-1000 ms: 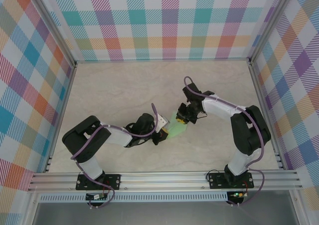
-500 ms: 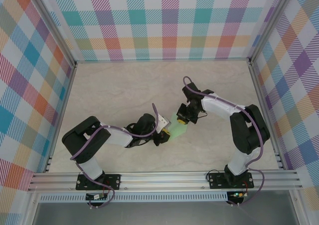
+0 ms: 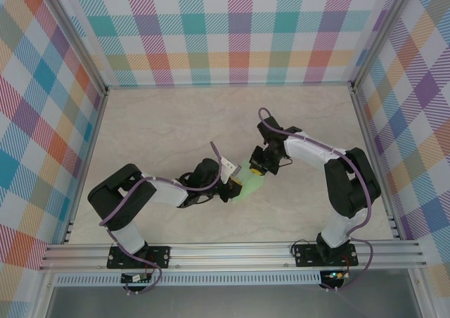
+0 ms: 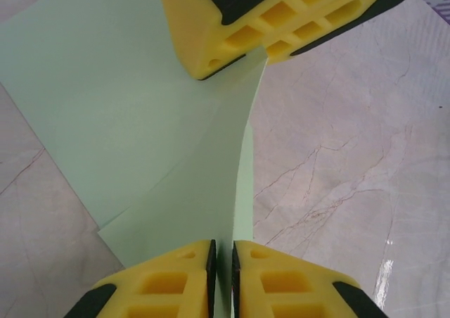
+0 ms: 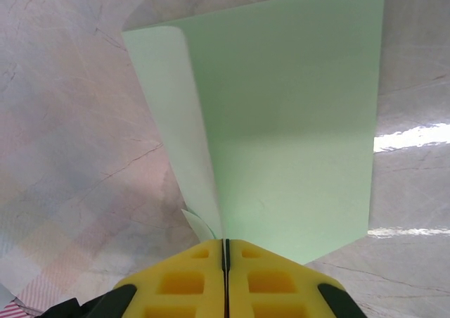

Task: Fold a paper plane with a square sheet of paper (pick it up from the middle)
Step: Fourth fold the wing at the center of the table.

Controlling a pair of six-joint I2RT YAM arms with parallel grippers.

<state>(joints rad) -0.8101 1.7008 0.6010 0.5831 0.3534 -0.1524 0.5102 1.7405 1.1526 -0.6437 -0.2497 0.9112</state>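
At the middle of the table (image 3: 169, 128): a pale green sheet (image 3: 251, 183), gripped from both sides. Clamped on its left edge, the left gripper (image 3: 235, 186), jaws narrowed to a slit with a raised fold of paper between them. Pinched tight on the opposite edge, the right gripper (image 3: 256, 170). One flap lifted along a crease, the rest lying on the marble-patterned top.

Left fingers (image 4: 165, 290) pinched, right fingers (image 5: 176, 284) pinched — tips facing
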